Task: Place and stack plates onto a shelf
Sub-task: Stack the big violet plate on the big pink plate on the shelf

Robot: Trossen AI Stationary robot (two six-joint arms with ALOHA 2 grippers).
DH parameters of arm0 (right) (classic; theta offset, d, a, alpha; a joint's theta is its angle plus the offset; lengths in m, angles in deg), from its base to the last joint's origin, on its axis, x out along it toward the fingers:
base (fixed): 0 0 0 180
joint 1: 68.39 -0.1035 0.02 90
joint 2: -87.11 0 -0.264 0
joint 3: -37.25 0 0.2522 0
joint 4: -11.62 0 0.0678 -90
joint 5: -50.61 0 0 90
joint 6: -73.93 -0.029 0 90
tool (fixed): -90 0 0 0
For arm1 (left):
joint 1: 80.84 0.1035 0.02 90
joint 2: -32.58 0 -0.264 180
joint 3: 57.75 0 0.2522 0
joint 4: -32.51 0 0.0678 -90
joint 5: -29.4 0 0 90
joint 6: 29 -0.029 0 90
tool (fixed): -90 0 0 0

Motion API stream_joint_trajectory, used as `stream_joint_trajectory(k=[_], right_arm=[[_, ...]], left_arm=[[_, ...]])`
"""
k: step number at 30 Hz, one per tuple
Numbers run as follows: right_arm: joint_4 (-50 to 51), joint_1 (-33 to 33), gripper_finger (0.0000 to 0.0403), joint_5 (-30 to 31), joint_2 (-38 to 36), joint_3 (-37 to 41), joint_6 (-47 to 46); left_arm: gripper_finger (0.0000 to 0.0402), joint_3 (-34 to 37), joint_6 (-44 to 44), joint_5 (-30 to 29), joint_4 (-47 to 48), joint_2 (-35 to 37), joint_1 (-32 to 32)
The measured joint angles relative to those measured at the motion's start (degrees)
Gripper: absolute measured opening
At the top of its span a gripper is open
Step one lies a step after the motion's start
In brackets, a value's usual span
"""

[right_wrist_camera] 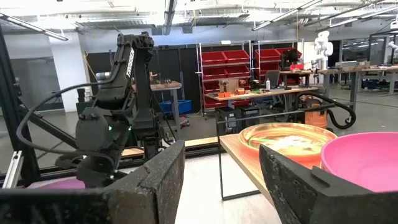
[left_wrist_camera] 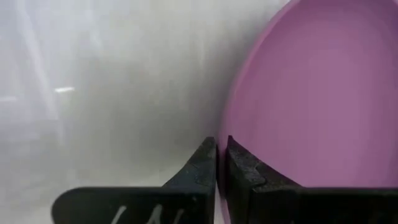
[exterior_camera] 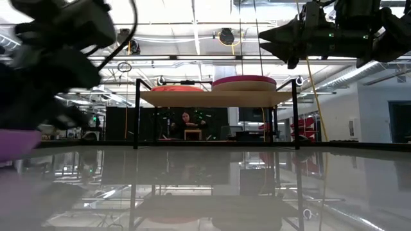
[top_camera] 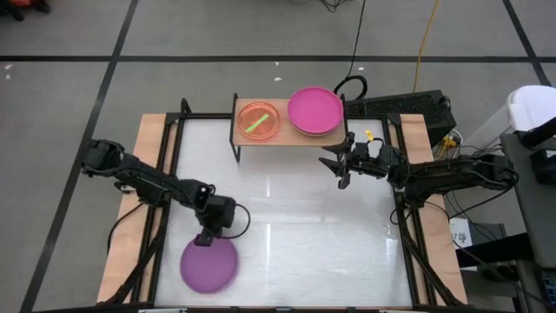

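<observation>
A purple plate (top_camera: pixel 208 265) lies near the table's near edge, left of centre, and also shows in the low view (exterior_camera: pixel 14 142). My left gripper (top_camera: pixel 207 236) is at its far rim, shut on it. The light-wood shelf (top_camera: pixel 291 132) stands at the far side. On it sit an orange plate with a thin green stick inside (top_camera: pixel 259 120) and a magenta plate on a beige one (top_camera: pixel 314 110). My right gripper (top_camera: pixel 341 167) hovers open, just off the shelf's right end, above the table and touching nothing. My left gripper pinches the purple plate's far rim (left_wrist_camera: pixel 222 144) between its two fingers (left_wrist_camera: pixel 202 163), one on each face of the rim. It comes slanting down from the far side. Whether the plate is lifted off the table, I cannot tell.
The white tabletop (top_camera: pixel 287 226) between the purple plate and the shelf is bare. Black frame rails (top_camera: pixel 408 226) run along the table's left and right sides. In the right wrist view the shelf's plates (right_wrist_camera: pixel 286 140) are close ahead, with my left arm (right_wrist_camera: pixel 118 124) beyond.
</observation>
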State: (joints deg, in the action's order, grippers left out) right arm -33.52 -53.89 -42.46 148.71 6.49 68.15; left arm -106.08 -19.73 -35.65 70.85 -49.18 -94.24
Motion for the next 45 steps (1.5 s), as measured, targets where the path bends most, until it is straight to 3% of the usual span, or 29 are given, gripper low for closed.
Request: stream_joint_trajectory(k=[6, 13, 17, 21, 28, 40, 45], right_arm=[[0.0, 0.0, 0.0187, 0.0, 0.0, 0.0, 0.0], [-0.8, 0.0, 0.0187, 0.0, 0.0, 0.0, 0.0], [-3.7, 0.0, 0.0187, 0.0, 0.0, 0.0, 0.5], [-7.4, 0.0, 0.0187, 0.0, 0.0, 0.0, 0.6], [-9.7, 0.0, 0.0187, 0.1, 0.0, 0.0, 0.9], [-11.6, 0.0, 0.0187, 0.2, 0.0, 0.0, 5.2], [-12.5, 0.0, 0.0187, 0.2, 0.0, 0.0, 4.9]], left_arm=[[0.0010, -13.7, -11.1, -1.0, 14.3, 0.0, 5.6], [0.0010, -33.4, -28.3, -7.9, 27.4, 0.1, 15.6], [0.0010, -43.6, -39.8, -10.4, 27.9, 0.1, 23.7], [0.0010, -52.0, -46.3, -10.2, 20.9, -0.4, 33.0], [0.0010, -63.0, -46.4, -2.7, 8.6, -7.8, 44.3], [0.0010, -92.5, -43.1, -2.5, 9.1, -35.0, 49.4], [0.0022, -98.8, -39.6, -2.5, 8.9, -40.5, 50.4]])
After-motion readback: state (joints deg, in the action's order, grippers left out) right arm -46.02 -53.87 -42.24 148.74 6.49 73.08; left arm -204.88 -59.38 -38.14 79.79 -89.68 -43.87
